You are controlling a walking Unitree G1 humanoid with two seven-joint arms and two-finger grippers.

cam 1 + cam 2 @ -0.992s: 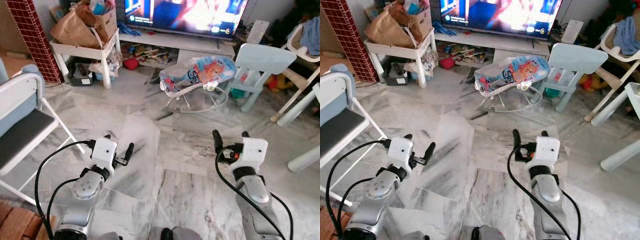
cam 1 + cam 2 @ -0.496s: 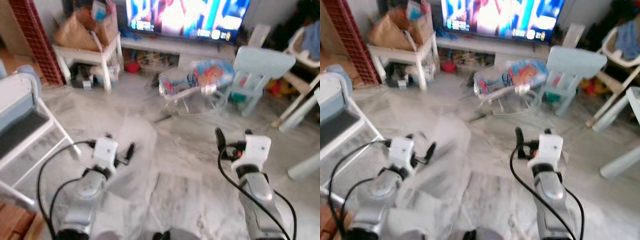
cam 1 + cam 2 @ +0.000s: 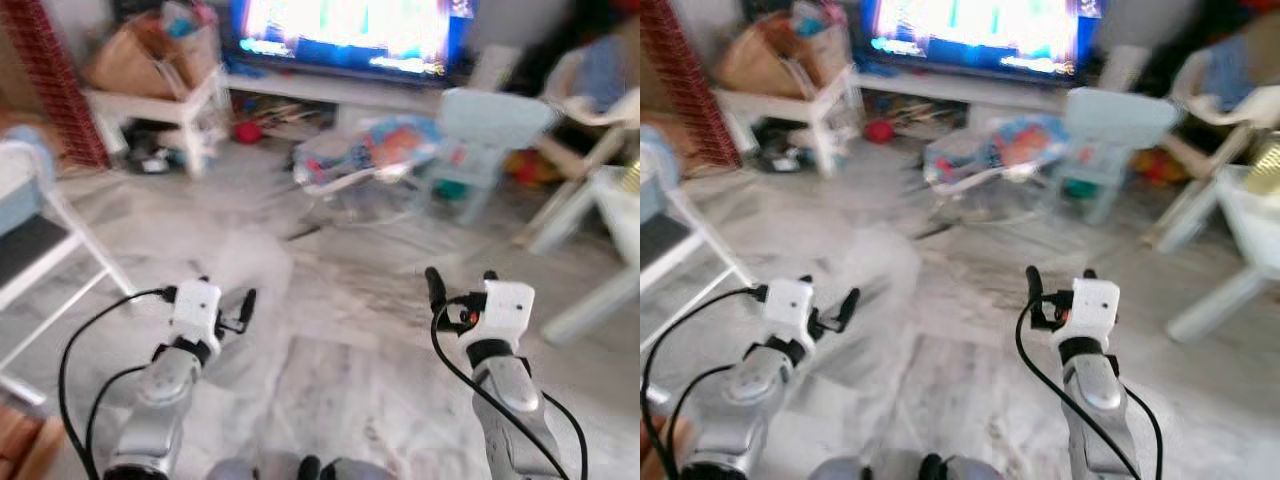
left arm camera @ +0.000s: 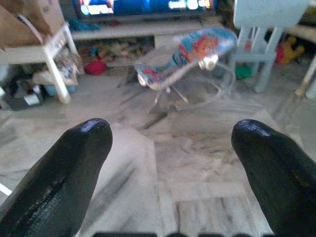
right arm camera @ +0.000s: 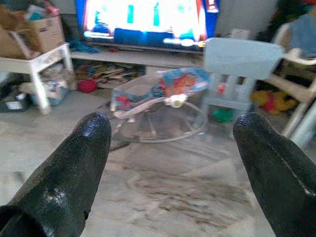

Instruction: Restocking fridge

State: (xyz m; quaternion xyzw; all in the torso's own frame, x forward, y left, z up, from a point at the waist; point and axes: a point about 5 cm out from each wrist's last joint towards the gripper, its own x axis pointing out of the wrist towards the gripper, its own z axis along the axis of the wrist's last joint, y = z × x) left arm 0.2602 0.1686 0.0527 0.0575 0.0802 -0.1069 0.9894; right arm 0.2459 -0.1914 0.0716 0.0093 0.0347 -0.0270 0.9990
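A living room with a grey-veined marble floor (image 3: 330, 370) lies ahead, blurred in the head views. The left gripper (image 3: 226, 303) and the right gripper (image 3: 458, 285) are held out low over that floor, each with its 2 black fingers spread apart and holding nothing. Beyond them, toward 12 o'clock, a colourful baby bouncer (image 5: 155, 91) sits on the floor. Just beside it at 1 o'clock stands a pale blue child's chair (image 5: 242, 61). Farther back a lit television (image 5: 145, 19) glows, and at 10 o'clock a white side table (image 3: 165, 105) carries paper bags (image 3: 125, 60). No fridge can be made out.
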